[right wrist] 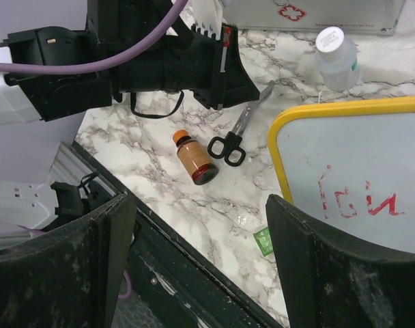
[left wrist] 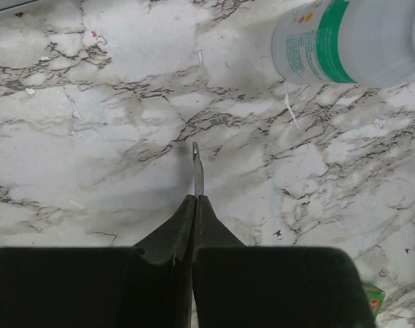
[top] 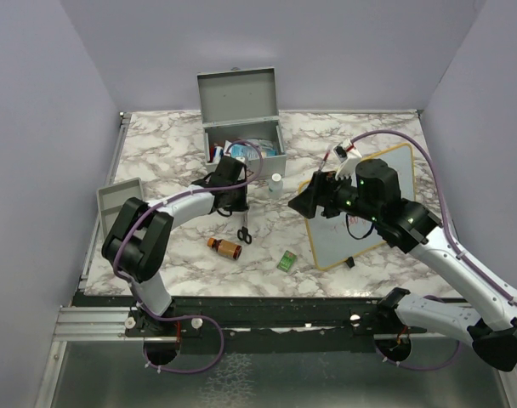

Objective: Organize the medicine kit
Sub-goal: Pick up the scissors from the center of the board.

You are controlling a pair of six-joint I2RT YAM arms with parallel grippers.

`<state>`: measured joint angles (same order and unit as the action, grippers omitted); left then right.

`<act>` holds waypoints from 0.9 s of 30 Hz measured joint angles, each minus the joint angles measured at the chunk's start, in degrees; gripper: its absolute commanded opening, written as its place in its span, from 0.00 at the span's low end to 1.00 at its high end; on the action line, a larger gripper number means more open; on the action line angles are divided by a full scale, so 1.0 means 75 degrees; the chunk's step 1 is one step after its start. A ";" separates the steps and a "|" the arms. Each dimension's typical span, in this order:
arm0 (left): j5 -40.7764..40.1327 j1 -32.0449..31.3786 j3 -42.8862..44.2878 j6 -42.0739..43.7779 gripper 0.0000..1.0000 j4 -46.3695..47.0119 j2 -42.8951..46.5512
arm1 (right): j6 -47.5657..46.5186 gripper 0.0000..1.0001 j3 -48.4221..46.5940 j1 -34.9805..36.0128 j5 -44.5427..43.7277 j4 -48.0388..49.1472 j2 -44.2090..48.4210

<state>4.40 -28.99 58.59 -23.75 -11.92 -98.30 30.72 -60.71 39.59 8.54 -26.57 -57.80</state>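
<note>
The left gripper point(left wrist: 196, 199), tip-clamped on the blade of the scissors, could drop it short of the open medicine kit point(top: 239, 98) at the back of the table point(top: 156, 149); the right gripper point(right wrist: 201, 212) hangs spread, empty.

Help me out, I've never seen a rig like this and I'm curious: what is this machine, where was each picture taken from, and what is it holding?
This is a robot with a left arm and a right arm mounted at the edge of a marble table. One picture looks down from above; the other two come from a camera on each wrist. At the back stands the open medicine kit. On the table lie scissors, an amber bottle, a white bottle, a green packet and a whiteboard. The left gripper is shut on the scissors' blade. The right gripper is open and empty.
</note>
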 measured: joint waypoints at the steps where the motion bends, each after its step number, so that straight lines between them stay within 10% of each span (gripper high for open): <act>1: 0.0055 0.0000 -0.0003 -0.0023 0.00 0.0006 0.0009 | 0.0015 0.82 0.0015 0.0000 0.0000 0.0015 0.0000; 27: 0.0915 0.0000 -0.0568 -0.0781 0.00 0.0487 0.0682 | 0.0326 0.69 0.0044 0.0466 0.0152 0.0382 -0.0828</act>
<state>11.27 -28.99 54.33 -29.61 -8.27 -93.19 33.17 -60.38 43.09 9.67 -23.70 -64.01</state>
